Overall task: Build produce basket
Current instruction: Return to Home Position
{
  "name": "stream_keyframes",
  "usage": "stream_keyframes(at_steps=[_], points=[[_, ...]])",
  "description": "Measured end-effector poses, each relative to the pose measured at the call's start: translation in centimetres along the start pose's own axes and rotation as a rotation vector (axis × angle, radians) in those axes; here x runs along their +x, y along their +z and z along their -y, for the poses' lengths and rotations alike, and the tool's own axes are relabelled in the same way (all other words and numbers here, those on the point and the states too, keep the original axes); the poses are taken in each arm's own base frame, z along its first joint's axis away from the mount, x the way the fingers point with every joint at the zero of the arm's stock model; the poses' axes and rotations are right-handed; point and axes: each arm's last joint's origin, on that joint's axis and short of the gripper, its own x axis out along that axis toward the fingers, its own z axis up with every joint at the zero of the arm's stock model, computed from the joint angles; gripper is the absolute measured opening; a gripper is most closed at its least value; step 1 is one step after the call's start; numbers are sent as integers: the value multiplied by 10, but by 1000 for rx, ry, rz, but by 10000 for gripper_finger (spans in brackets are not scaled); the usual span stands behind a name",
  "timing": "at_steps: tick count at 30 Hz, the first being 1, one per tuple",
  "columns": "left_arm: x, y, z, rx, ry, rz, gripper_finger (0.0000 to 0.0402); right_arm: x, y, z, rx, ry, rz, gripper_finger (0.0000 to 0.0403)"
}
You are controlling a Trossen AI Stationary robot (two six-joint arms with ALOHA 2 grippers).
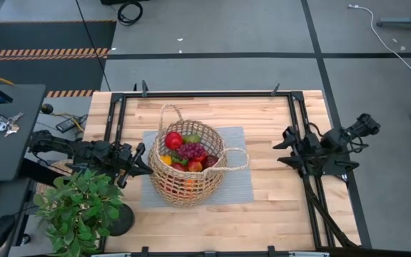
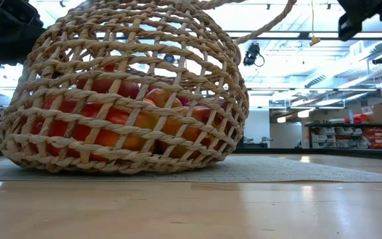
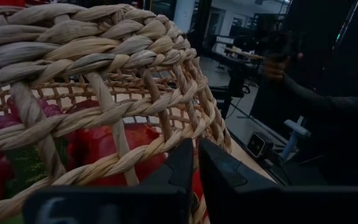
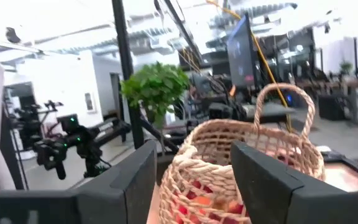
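Observation:
The tan wicker basket stands on a grey mat in the middle of the table. It holds the produce: a red apple, purple grapes and other red, orange and green fruit, which also show through the weave. My left gripper is shut, level and right at the basket's left wall. My right gripper hangs open at the table's right side, well away from the basket, with nothing between its fingers. My left gripper has its shut fingertips right in front of the basket's woven left wall, coming level from the table's left. Whether they touch the weave I cannot tell.
A leafy potted plant stands at the near left corner, close beside my left arm. Black frame rails run along the table's edges. Bare wood lies between the mat and my right arm. A person stands beyond the table.

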Motion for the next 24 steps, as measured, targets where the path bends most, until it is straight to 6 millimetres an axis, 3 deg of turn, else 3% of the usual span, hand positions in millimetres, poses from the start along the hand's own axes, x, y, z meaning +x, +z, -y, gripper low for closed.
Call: stream_keyframes(at_steps=[5, 13, 24], points=[[0, 0, 0, -1, 0, 0, 35, -12, -17, 4, 0, 23, 41, 200], [0, 0, 0, -1, 0, 0, 29, -10, -48, 6, -1, 17, -7, 197], [0, 0, 0, 0, 0, 0, 31, -9, -50, 9, 29, -87, -26, 197]])
